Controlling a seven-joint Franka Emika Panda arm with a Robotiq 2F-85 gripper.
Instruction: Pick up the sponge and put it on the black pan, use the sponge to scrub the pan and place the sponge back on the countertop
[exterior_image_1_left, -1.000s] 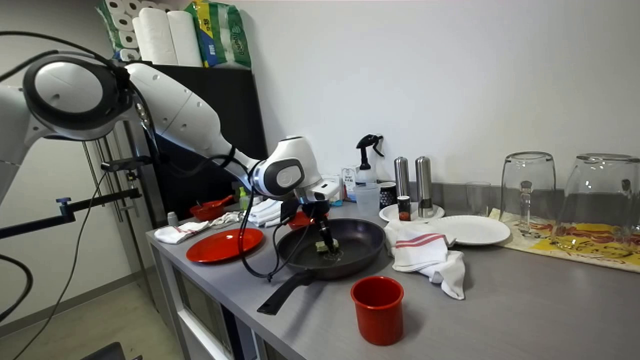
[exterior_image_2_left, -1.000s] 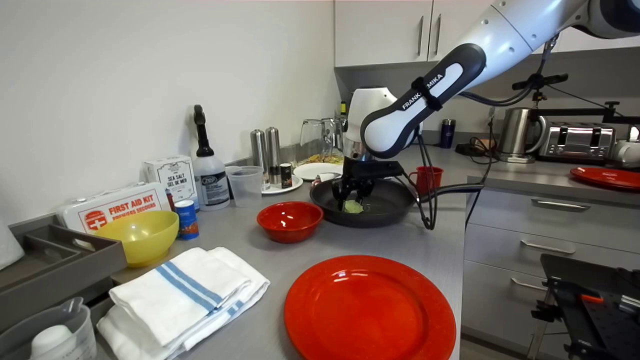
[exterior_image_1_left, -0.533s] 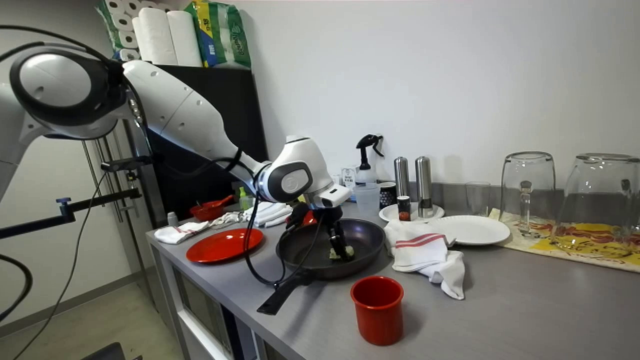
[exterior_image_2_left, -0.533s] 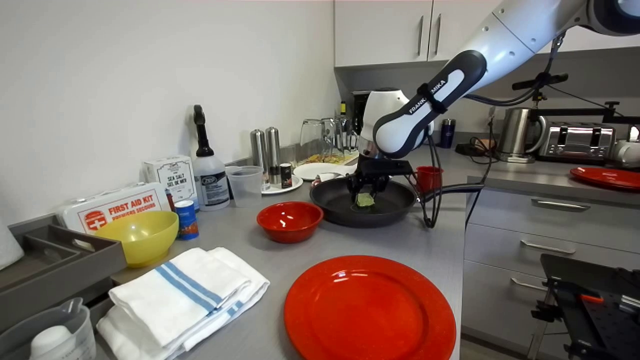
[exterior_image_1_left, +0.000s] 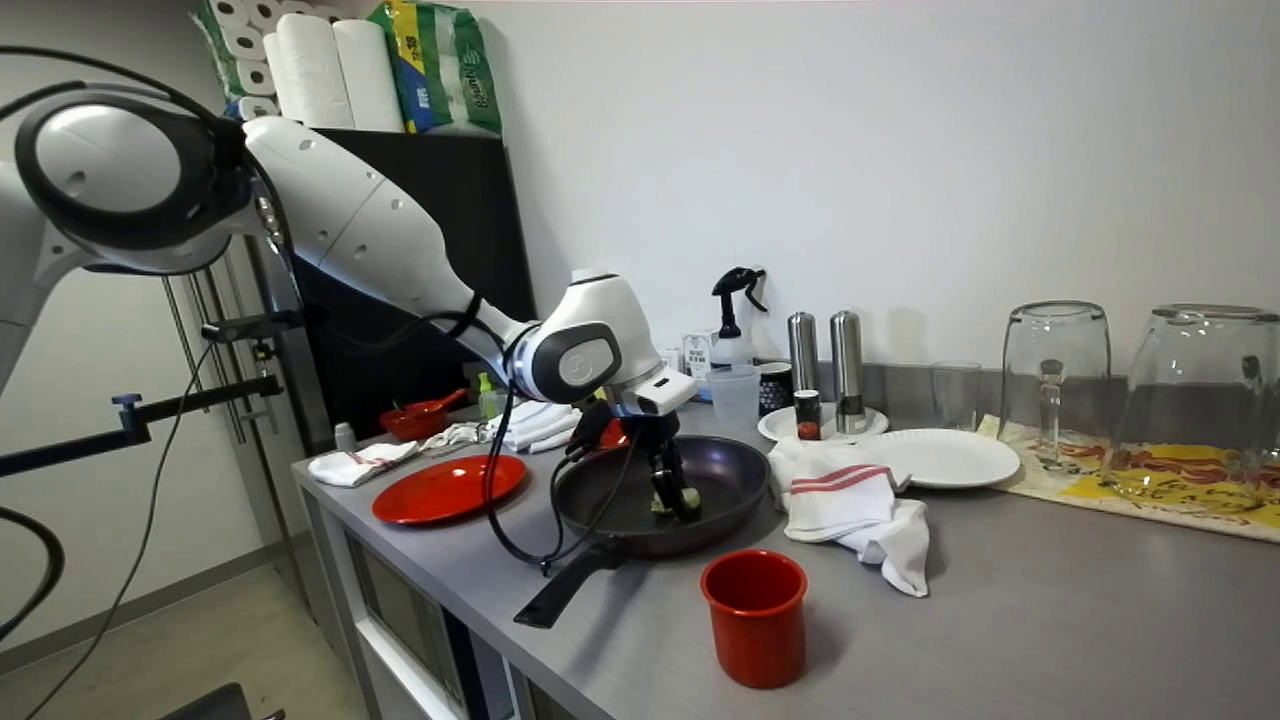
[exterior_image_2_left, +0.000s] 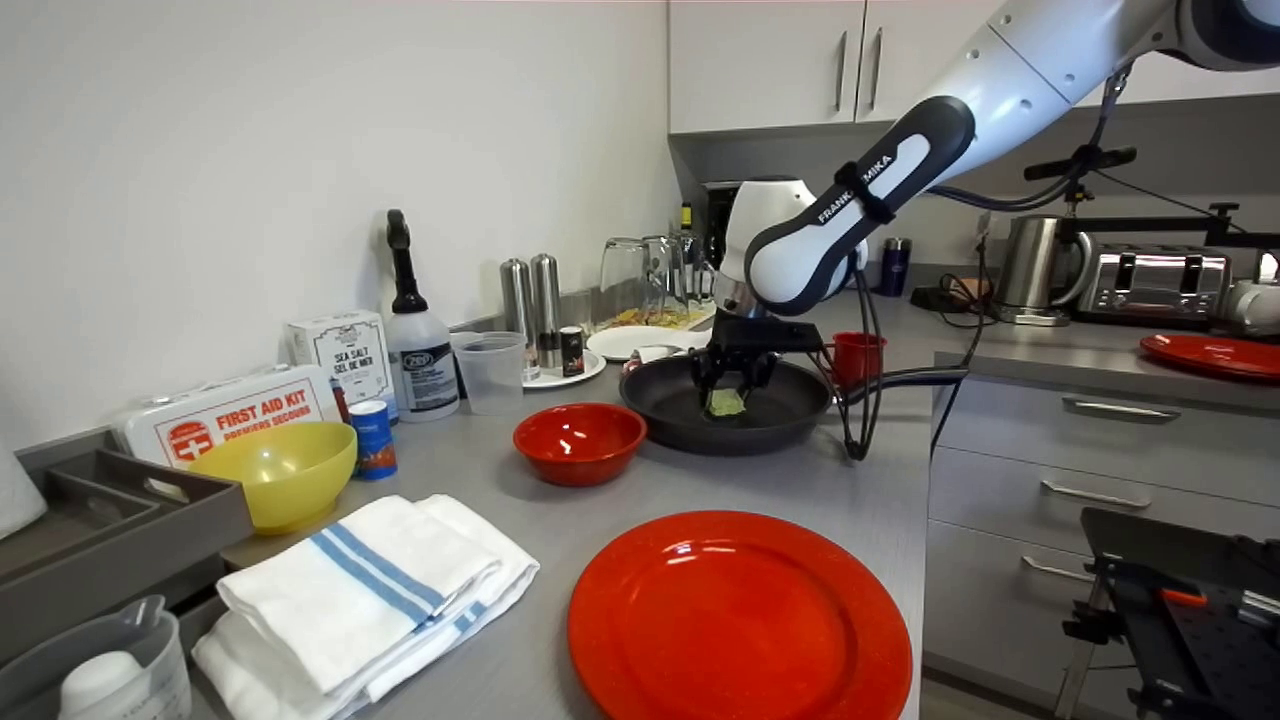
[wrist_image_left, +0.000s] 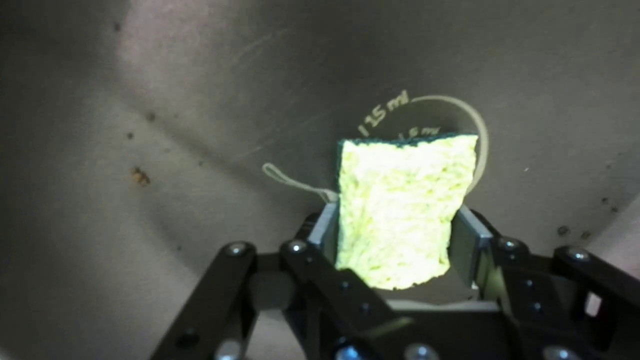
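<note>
The claw (wrist_image_left: 397, 225) pinches the sponge (wrist_image_left: 407, 205) in the pan (exterior_image_1_left: 730, 478), likely for scrubbing, and should next rub left and right.

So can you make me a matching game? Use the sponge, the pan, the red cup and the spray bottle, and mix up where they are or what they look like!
Things:
1. sponge
2. pan
3. red cup
4. spray bottle

Match with:
A. standing beside the pan
B. next to the salt box
C. held in the claw
D. round and black

Right pairs: 1-C, 2-D, 3-A, 4-B
</note>
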